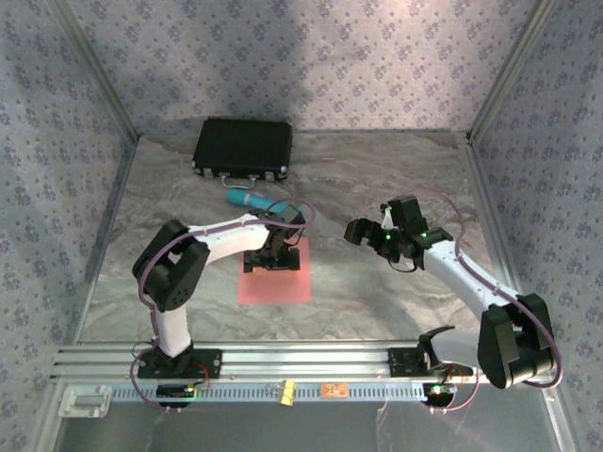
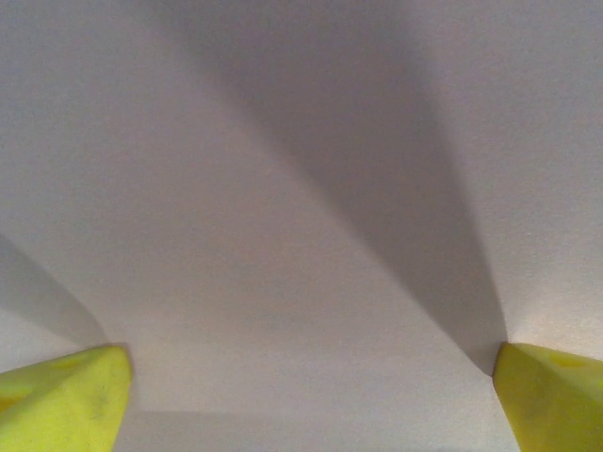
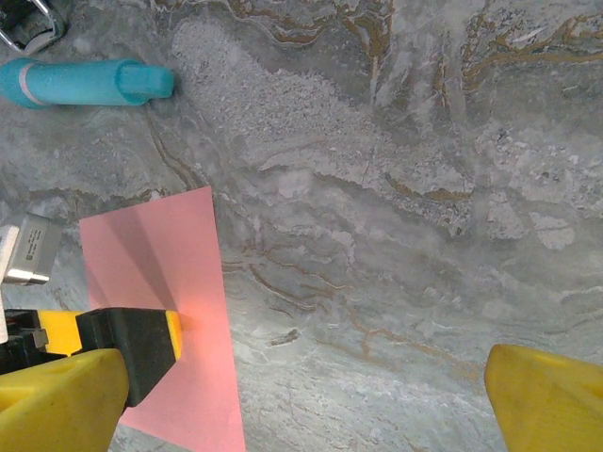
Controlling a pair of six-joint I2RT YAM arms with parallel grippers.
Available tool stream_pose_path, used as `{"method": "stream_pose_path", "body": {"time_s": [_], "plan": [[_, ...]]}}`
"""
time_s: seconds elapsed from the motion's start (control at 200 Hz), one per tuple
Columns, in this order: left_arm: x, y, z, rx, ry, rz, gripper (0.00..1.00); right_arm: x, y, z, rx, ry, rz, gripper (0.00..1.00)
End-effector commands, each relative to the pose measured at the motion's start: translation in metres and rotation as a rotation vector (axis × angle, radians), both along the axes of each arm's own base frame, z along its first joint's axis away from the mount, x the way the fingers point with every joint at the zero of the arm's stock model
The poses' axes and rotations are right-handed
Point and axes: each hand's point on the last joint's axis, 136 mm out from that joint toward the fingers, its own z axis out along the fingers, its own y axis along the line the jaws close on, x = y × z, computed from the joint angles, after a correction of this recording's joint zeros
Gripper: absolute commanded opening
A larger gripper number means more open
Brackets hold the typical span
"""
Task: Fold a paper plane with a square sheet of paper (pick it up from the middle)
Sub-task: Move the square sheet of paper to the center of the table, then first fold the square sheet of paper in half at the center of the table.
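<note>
Part of pink paper (image 1: 278, 287) hidden under left gripper (image 1: 273, 256), cylinder (image 3: 85, 82) end cropped

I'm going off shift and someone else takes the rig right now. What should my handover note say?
Left gripper: open, pointing down over the square sheet of paper, fingertips close to it; contact unclear.
Right gripper: open, holding nothing, above the bare table to the right of the sheet.
The sheet lies flat on the table, on the near side of the teal cylinder and black case.
Done: nothing; no fold visible, sheet not lifted.
Left: pick it up from the middle, then all the folding.
</note>
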Motion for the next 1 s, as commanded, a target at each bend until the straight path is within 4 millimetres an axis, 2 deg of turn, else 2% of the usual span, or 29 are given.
{"method": "stream_pose_path", "body": {"time_s": [0.0, 0.61, 0.994], "plan": [[-0.010, 0.009, -0.012, 0.041, 0.051, -0.005, 0.99, 0.002, -0.001, 0.005, -0.022, -0.010, -0.001, 0.99], [-0.015, 0.010, -0.023, 0.037, 0.065, 0.005, 0.98, 0.001, -0.009, 0.008, -0.051, -0.017, -0.032, 0.99], [-0.015, 0.007, -0.023, 0.039, 0.065, -0.006, 0.98, 0.001, -0.013, 0.006, -0.066, -0.009, -0.048, 0.99]]}}
